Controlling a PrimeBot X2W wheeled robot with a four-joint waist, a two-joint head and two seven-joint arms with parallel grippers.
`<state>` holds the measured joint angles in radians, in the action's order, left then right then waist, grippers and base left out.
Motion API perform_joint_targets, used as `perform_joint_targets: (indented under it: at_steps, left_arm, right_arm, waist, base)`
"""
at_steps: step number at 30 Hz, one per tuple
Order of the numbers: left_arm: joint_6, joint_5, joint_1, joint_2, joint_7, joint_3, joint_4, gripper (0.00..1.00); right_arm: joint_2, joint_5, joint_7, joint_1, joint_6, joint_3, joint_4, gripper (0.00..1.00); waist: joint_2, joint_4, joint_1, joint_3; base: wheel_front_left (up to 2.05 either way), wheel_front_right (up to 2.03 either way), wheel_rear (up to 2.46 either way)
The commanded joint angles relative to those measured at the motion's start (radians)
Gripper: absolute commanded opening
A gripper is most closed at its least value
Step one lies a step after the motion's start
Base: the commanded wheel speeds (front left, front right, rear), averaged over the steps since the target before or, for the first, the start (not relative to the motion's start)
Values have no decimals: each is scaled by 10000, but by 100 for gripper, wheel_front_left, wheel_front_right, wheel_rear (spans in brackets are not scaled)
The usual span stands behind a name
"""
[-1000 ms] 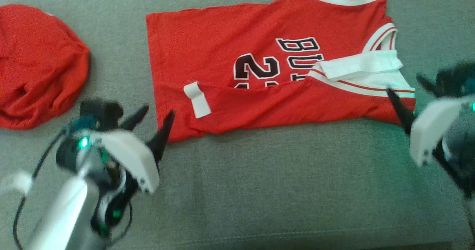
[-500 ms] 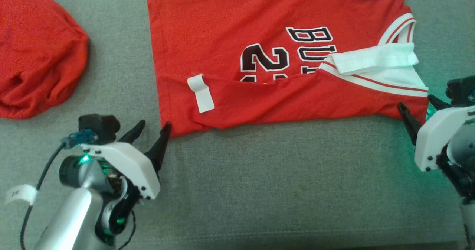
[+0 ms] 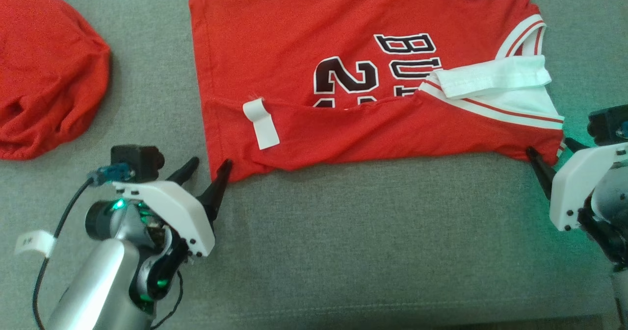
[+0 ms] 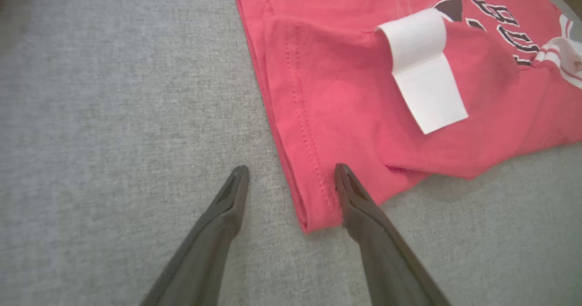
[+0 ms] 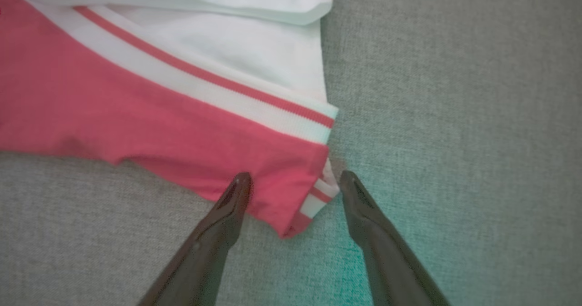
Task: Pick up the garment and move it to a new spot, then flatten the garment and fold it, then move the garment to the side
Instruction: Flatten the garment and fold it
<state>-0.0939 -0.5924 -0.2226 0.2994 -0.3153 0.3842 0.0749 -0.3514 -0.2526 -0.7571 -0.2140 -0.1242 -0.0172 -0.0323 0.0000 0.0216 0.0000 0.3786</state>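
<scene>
We see one red jersey (image 3: 343, 50) spread across the middle of the grey fabric surface (image 3: 368, 251), its near edge already turned up over the numerals, one white label (image 3: 261, 130) showing. Two tools wait at its near corners, we judge to pinch both ends together: the left tool (image 3: 211, 162) straddles the hem corner and the right tool (image 3: 548, 146) the striped corner, jaws apart, gripping nothing. One crumpled red cloth (image 3: 44, 75) lies well apart, leftward.
</scene>
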Motion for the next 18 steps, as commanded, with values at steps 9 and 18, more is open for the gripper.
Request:
perform_joint_targets:
  at_steps: [9,18]
  left_arm:
    - [296,-197,-360,115,-499,83,135,45]
    - [783,-556,-358,682,-852,-13,50,0]
  right_arm:
    - [-26,-343,-425,133,-65,-256,84,100]
    - [-522,-1464,-990,-34,-65,-120,172,0]
  waist:
    - [0,-36,0,-21]
    - [0,47,0,-404]
  base:
    - [0,0,0]
    - [0,0,0]
